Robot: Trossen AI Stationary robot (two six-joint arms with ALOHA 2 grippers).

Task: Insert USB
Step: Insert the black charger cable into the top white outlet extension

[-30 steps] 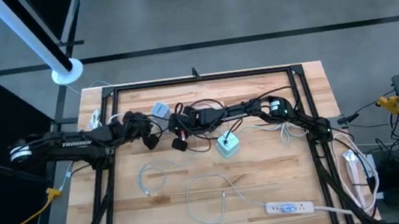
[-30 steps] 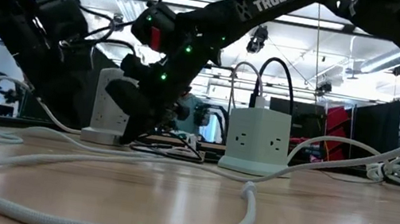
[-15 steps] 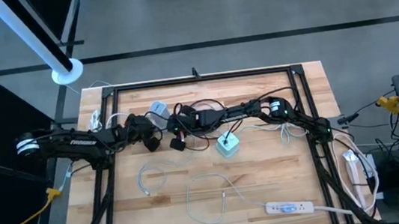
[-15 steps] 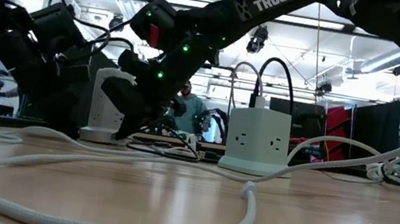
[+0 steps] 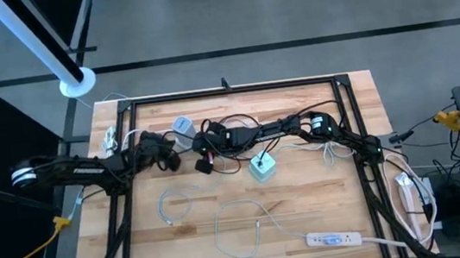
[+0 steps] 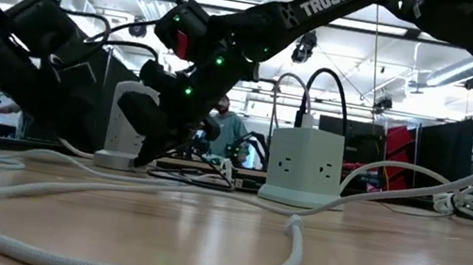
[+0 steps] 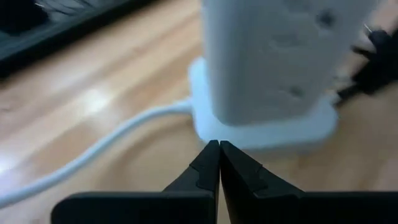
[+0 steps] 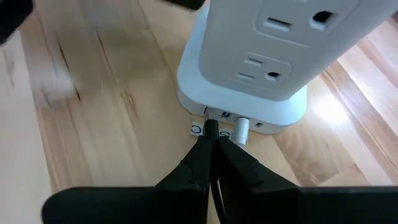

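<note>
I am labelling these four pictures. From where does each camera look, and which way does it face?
High: above, facing down; wooden table, both arms.
Low: table height, facing across; cube power strip, arms.
Left wrist: on left arm; shut left gripper before tower power strip.
Right wrist: shut right gripper at tower's base.
Both wrists share the tower.

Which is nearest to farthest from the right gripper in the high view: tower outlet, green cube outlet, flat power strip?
1. Tower outlet: right at the right gripper, at the table's far left-centre.
2. Green cube outlet: mid-table, beside the right arm.
3. Flat power strip: near edge, right side.
</note>
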